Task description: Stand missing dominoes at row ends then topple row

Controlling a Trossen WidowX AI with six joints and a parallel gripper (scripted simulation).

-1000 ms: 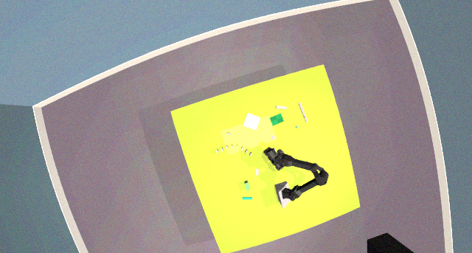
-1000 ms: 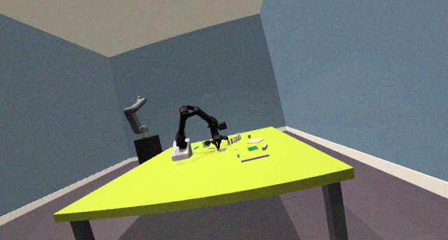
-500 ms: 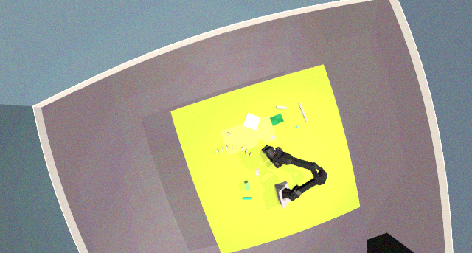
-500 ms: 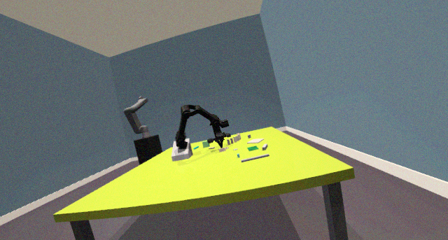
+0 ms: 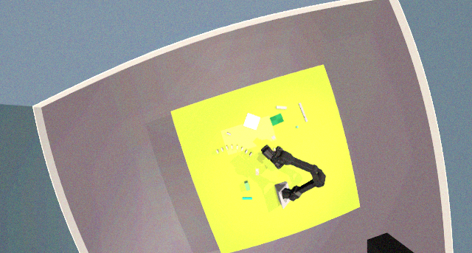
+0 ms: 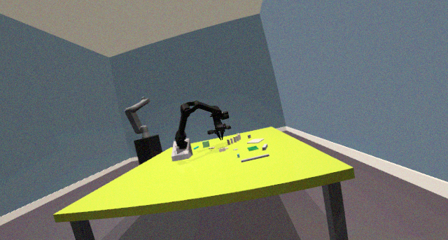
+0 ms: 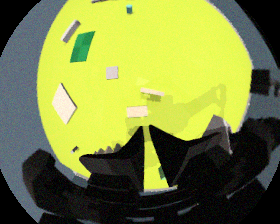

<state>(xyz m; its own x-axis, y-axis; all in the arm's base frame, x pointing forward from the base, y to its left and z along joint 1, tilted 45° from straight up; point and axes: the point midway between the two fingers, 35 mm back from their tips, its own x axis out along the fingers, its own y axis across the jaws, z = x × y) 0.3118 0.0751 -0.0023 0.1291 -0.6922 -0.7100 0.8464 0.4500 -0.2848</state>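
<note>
A curved row of several small grey dominoes (image 5: 234, 148) (image 6: 233, 139) stands on the yellow table (image 5: 321, 164) (image 6: 210, 184). My gripper (image 5: 264, 149) (image 6: 220, 138) (image 7: 145, 128) hovers above the table just off the row's right end. Its fingers are nearly together with only a thin slit, and nothing is between them. In the wrist view a beige domino (image 7: 137, 111) lies flat just ahead of the fingertips, and a second one (image 7: 152, 92) lies a little beyond it. Loose dominoes (image 6: 222, 149) also lie near the arm in the exterior view.
A white tile (image 5: 251, 121) (image 6: 255, 140) (image 7: 64, 103), a green tile (image 5: 276, 119) (image 6: 253, 148) (image 7: 82, 46), a long grey bar (image 5: 302, 112) (image 6: 255, 158) and a cyan cube (image 5: 296, 127) lie beyond the row. A green piece (image 5: 246, 185) and a cyan bar (image 5: 247, 198) lie near the arm's base (image 5: 282, 195). A second arm (image 6: 140, 124) stands off the table.
</note>
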